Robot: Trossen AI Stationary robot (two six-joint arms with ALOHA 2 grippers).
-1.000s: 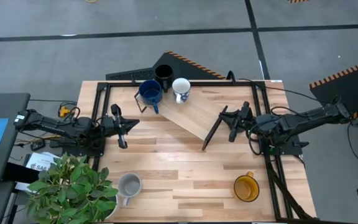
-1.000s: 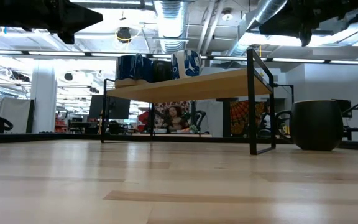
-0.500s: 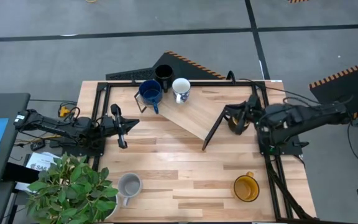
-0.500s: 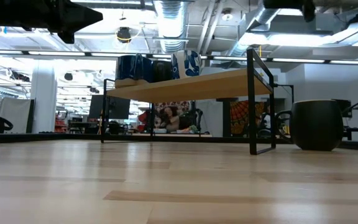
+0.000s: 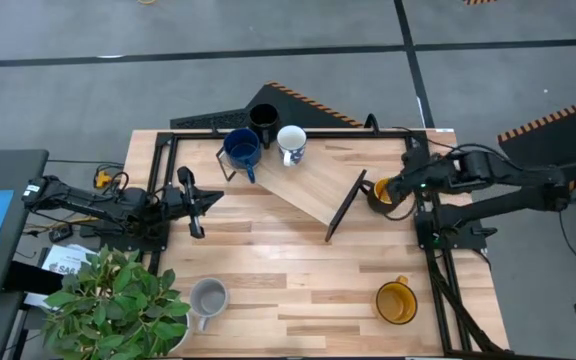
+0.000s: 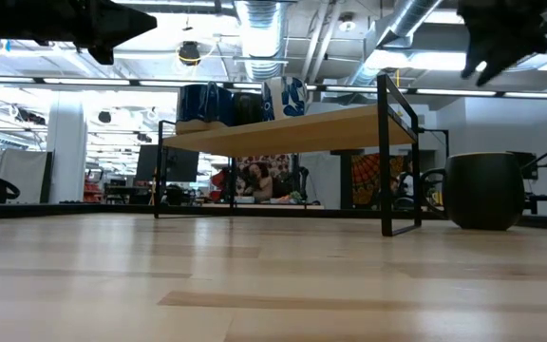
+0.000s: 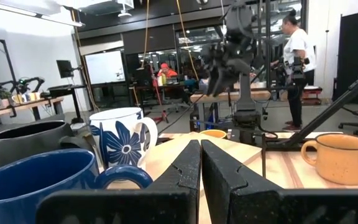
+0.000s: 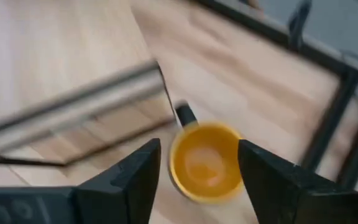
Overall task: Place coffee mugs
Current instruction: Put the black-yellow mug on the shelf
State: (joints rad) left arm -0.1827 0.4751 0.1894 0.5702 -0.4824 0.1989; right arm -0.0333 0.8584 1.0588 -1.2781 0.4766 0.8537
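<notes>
While three mugs, black, blue and white, sit on the shelf, the right gripper is opening over a black mug with a yellow inside beside the shelf; a yellow mug and a grey mug wait far from the shelf.

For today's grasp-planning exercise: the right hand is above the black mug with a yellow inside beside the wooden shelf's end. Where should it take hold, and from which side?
Grip the rim, coming straight down. The black mug stands upright with its mouth open to the right hand, whose half-open fingers are still well above it. Its handle juts toward the wooden shelf, so close one finger inside and one outside the wall, away from the handle.
</notes>
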